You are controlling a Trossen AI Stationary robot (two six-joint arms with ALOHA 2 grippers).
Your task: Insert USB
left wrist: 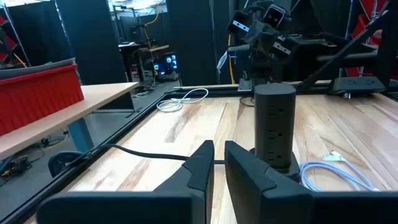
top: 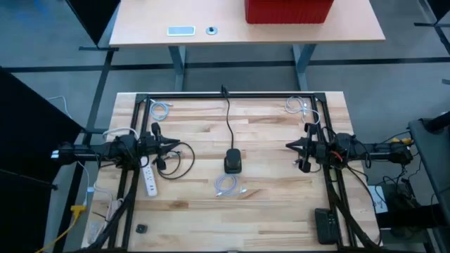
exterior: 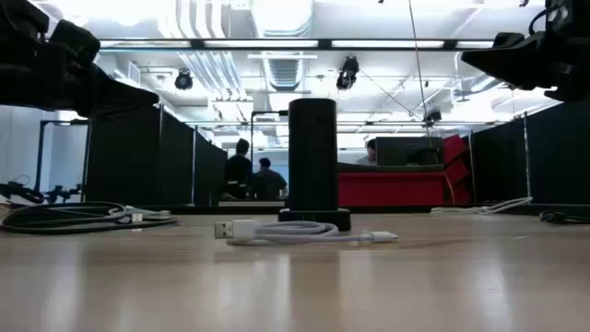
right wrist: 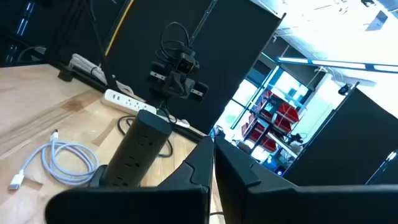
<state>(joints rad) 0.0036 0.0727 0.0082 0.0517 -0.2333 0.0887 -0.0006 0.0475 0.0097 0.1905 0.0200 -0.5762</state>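
Two arms wait at opposite sides of the worktop [top: 267,140], with the black power tower [top: 233,161] standing upright between them at its middle. The left tool [top: 173,145] hangs well to one side of the tower, its fingers nearly together on nothing; the right tool [top: 290,146] hangs well to the other side, closed and empty. Just in front of the tower, nearly touching its base, lies the coiled white USB cable [top: 226,185], both plugs free. It looks light and floppy, likely to sag and swing, so take it by the stiff plug [exterior: 224,229], not the soft cord.
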